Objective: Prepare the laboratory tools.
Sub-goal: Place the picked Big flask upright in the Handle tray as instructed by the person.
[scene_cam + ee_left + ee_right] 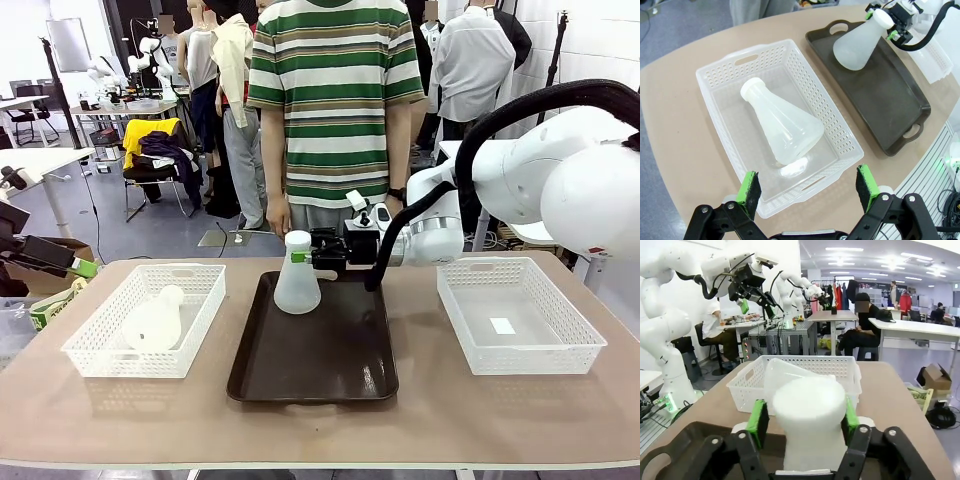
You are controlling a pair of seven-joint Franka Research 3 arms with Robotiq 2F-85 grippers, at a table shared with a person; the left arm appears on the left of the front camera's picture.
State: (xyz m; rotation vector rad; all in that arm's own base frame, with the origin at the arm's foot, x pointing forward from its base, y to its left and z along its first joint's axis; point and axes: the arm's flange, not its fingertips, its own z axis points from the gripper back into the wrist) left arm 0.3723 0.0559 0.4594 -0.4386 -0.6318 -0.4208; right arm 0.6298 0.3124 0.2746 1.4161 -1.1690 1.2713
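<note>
While a person [335, 100] is standing at the far side of the table [100, 420], one frosted flask [297, 285] is standing upright at the far end of the dark tray [310, 370]. The right gripper [303, 256] is flanking its neck with a green pad close on each side; I cannot tell whether they are pinching it. The left gripper [807, 190] is hovering with its jaws spread wide above the left basket [707, 85], where the second flask [785, 125] is lying on its side.

An open-plan lab workspace. At the right of the right wrist view: white desks [912, 326], strip ceiling lights [844, 249], a cardboard box [936, 376] on the floor.
</note>
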